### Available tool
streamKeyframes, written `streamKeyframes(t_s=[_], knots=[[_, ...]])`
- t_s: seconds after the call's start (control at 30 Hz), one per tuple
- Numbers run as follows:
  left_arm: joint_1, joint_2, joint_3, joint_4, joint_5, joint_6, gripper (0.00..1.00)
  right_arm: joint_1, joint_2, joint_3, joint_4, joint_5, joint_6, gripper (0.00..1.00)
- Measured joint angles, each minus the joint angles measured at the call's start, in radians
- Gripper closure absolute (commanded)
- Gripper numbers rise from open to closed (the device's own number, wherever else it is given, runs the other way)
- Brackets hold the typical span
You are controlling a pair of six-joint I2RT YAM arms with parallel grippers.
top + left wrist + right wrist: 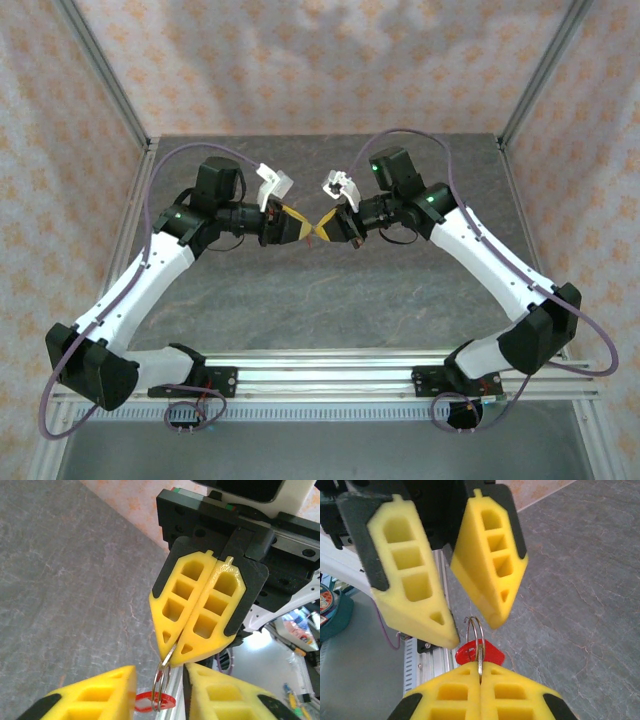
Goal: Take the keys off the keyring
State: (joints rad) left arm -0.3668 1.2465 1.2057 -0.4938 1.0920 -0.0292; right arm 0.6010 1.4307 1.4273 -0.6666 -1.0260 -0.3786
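Both grippers meet tip to tip above the middle of the table. My right gripper [480,665] is shut on a thin silvery metal piece [480,656] seen edge-on; it may be the key, and most of it is hidden between the pads. From that pinch a silver split ring [475,620] sticks out. The red tag of the keyring [493,654] hangs on the ring. My left gripper [161,674] is open, and the ring [159,681] and red tag [170,700] lie in the gap between its fingertips, apart from both. From above, the left gripper [300,224] faces the right gripper [330,228].
The grey stone-patterned table [330,300] lies well below the grippers. An aluminium rail [330,372] carrying both arm bases runs along the near edge. Metal frame posts [540,70] and patterned walls close in the back and sides.
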Motion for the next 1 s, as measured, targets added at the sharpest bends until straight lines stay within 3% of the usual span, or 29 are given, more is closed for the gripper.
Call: streamKeyframes(t_s=[0.2,0.43,1.0], knots=[[-0.006,0.003,0.006,-0.014,0.004,0.008,0.98,0.0,0.001,0.0,0.0,0.001,0.0,1.0],[-0.006,0.003,0.001,0.013,0.0,-0.026,1.0,0.0,-0.004,-0.001,0.014,0.021,0.012,1.0],[-0.005,-0.036,-0.104,0.307,0.0,-0.278,1.0,-0.008,-0.115,-0.147,0.236,0.069,0.106,1.0]])
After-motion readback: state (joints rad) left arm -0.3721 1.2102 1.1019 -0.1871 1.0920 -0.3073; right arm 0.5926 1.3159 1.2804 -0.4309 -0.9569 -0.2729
